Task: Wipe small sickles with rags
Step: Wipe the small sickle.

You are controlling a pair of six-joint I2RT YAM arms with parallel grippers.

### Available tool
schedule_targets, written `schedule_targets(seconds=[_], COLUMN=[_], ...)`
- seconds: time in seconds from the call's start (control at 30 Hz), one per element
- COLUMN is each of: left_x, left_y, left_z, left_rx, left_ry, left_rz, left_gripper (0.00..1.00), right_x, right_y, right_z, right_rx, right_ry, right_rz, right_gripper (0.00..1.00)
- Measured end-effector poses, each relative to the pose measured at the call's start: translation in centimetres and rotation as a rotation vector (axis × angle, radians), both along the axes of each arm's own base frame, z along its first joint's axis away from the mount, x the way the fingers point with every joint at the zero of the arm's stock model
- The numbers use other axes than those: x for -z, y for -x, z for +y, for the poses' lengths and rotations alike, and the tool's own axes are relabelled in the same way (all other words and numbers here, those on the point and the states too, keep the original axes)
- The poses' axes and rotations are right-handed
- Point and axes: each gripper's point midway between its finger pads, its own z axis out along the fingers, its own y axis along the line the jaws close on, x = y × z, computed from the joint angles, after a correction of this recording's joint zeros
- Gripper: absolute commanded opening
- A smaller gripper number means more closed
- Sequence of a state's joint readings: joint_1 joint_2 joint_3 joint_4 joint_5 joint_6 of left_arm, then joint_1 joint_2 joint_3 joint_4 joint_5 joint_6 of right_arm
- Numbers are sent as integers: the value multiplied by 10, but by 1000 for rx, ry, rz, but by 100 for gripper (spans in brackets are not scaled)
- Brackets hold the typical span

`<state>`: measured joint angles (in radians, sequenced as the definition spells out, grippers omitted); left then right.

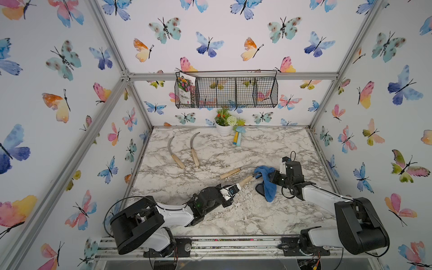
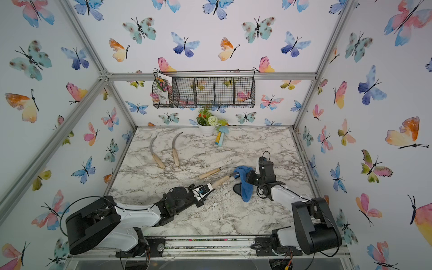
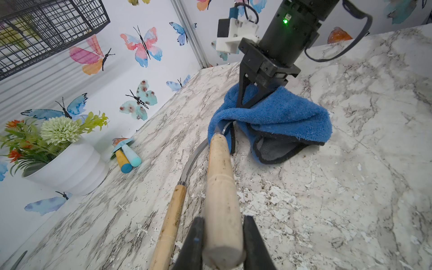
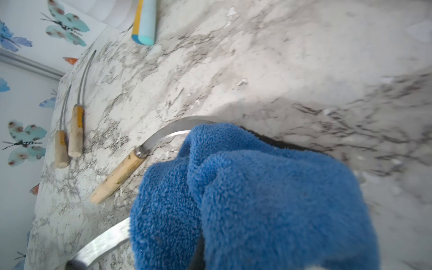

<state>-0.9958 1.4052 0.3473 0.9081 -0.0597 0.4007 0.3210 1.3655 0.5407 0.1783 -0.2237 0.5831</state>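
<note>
My left gripper [image 1: 239, 186] [image 3: 223, 225] is shut on the pale wooden handle of a small sickle [image 1: 247, 180] [image 3: 221, 187]. The sickle's grey blade [image 4: 102, 243] runs into the blue rag [image 1: 267, 184] [image 2: 245, 184] [image 3: 280, 117] [image 4: 257, 198]. My right gripper [image 1: 269, 177] [image 3: 245, 102] is shut on that rag, whose folds hide the fingertips and hang down to the marble table [image 1: 257, 217]. Another sickle [image 1: 230, 173] [image 3: 170, 222] [image 4: 119, 177] lies just beyond the held one, its blade tip under the rag. Two more sickles [image 1: 174, 152] [image 1: 194, 149] lie side by side at the back left.
A white pot of artificial flowers [image 1: 224, 127] stands at the back wall with yellow and light-blue mushroom toys [image 1: 238, 138] beside it. A black wire basket [image 1: 226, 92] hangs on the wall above. White flecks of debris [image 1: 243, 194] are scattered under the held sickle.
</note>
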Motion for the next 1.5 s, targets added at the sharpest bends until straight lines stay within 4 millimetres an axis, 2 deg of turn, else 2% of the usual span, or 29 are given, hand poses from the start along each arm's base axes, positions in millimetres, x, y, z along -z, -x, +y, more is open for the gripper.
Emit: schedule_targets(seconds=[0.13, 0.23, 0.4, 0.6, 0.77, 0.97, 1.0, 1.3, 1.4, 1.5], left_x=[0, 0, 0, 1, 2, -1, -1, 3, -3, -12], left_y=[-2, -4, -4, -4, -4, -5, -6, -11, -17, -23], left_z=[1, 3, 3, 4, 5, 6, 7, 29, 45, 60], left_rx=[-11, -23, -24, -28, -32, -38, -44, -99, -117, -133], left_ry=[-1, -2, -2, -3, -3, 10, 13, 84, 157, 248], left_rz=[-2, -4, -4, 0, 5, -3, -3, 52, 92, 144], left_gripper=[0, 0, 0, 0, 0, 0, 0, 0, 0, 0], right_x=[-19, -30, -34, -20, 3, 26, 29, 27, 13, -15], right_y=[9, 18, 20, 10, -6, -9, -8, 0, 4, 7], right_z=[48, 70, 71, 61, 17, -29, -31, -23, -18, -15], right_rx=[-111, -156, -135, -97, 3, 98, 101, 59, 31, 9], right_ry=[0, -2, 19, 42, 19, -23, -33, -74, -107, -141], right_rz=[-45, -72, -90, -70, -18, 33, 38, 45, 18, -50], right_gripper=[2, 2, 2, 2, 2, 2, 2, 2, 2, 2])
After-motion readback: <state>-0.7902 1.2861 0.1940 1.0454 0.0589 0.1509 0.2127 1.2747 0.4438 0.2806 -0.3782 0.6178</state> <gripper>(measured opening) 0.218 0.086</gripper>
